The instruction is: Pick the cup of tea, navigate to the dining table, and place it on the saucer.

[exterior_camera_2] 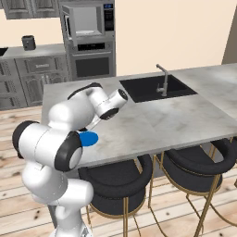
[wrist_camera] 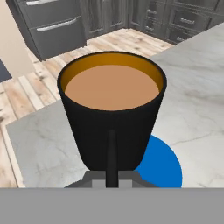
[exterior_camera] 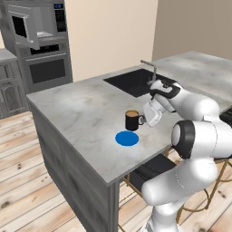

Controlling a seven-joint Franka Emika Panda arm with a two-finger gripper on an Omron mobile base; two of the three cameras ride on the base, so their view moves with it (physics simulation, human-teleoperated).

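The cup of tea [exterior_camera: 132, 120] is a black mug full of brown liquid, held upright just above the dining table [exterior_camera: 77, 106]. My gripper [exterior_camera: 145, 118] comes in from the right and is shut on its side handle. Just in front of the mug, the bright blue saucer [exterior_camera: 127, 138] lies flat on the marbled top near the table's front edge. In the hand view the cup of tea [wrist_camera: 111, 105] faces me handle first, and the saucer [wrist_camera: 165, 165] peeks out behind it at the lower right. From the right base, my arm hides only the left part of the saucer [exterior_camera_2: 90, 137].
A black sink [exterior_camera: 136, 81] with a metal faucet [exterior_camera: 152, 70] sits behind the cup. Black stools [exterior_camera_2: 115, 183] stand under the table's near edge. An oven stack [exterior_camera: 43, 45] with an open microwave door stands at the far wall, across wooden floor.
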